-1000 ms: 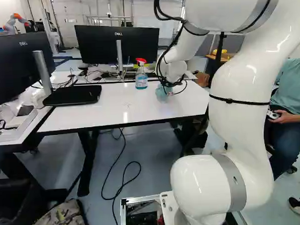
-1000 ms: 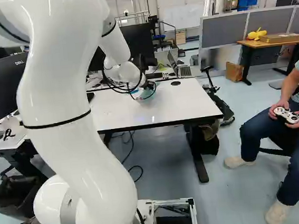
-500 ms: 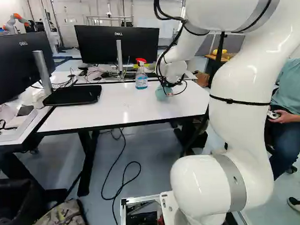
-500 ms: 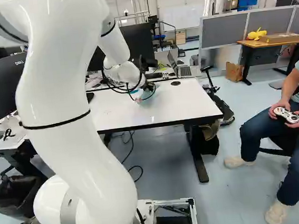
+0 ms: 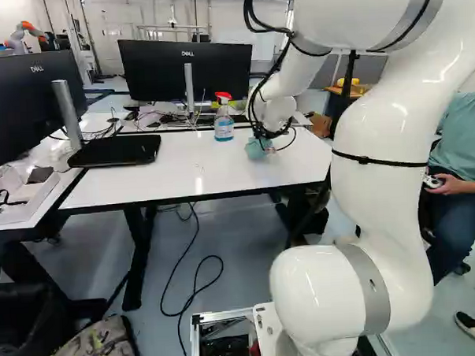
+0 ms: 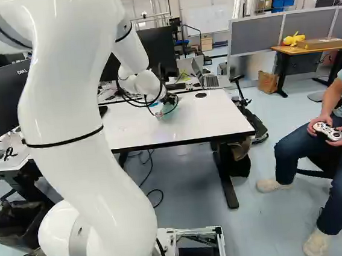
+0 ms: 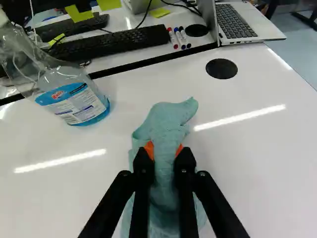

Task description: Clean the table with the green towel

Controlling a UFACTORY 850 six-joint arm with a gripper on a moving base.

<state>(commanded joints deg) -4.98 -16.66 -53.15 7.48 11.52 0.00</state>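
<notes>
At the far right part of the white table point(image 5: 143, 186), in the left base view, my gripper point(image 5: 266, 139) points down at the tabletop. In the wrist view the gripper point(image 7: 164, 151) is shut on the green towel point(image 7: 166, 121), its orange pads pressing from both sides. The towel bunches up between the fingers, with a fold sticking out ahead and the rest spreading beneath them. A spray bottle point(image 7: 79, 99) with blue liquid and a red-and-white head stands upright on the table, beside the towel and apart from it.
Behind the tabletop are a monitor point(image 5: 187, 70), keyboards point(image 7: 114, 43), markers point(image 7: 179, 37) and an open laptop point(image 7: 237, 22). A black device point(image 5: 114, 150) lies at the table's left in the left base view. Another robot point(image 5: 25, 33) stands far back.
The gripper and towel have shifted very slightly over the tabletop. The base and the spray bottle stand as before, and the grip on the towel looks unchanged.
</notes>
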